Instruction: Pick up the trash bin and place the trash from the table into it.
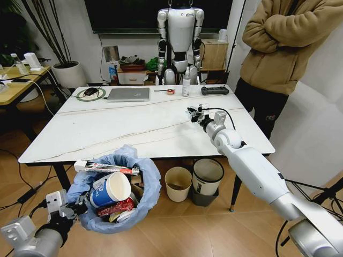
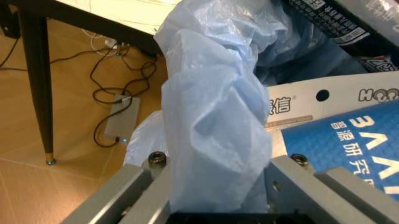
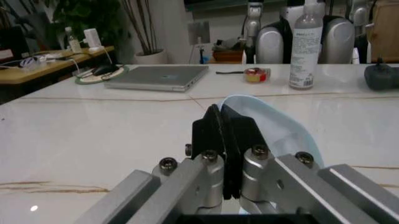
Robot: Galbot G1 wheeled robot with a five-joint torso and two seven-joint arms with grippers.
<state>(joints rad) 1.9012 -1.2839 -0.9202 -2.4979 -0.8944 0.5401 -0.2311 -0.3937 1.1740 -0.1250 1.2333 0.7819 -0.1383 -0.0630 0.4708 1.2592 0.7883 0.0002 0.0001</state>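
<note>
Down low, just in front of the table (image 1: 80, 134), the trash bin (image 1: 115, 190) is held up by the left gripper (image 2: 215, 196), which is pinched shut on a soft fold of its blue bag. It is already packed with light trash like a paper cup (image 1: 110, 188) and a crushed can (image 1: 115, 207), so the thin, slippery bag could slide or tear; the hard rim looks safer to grab. Farther off, above the tabletop, a floppy pale-blue mask (image 3: 277, 123) is squeezed in the closed right gripper (image 3: 223, 140).
</note>
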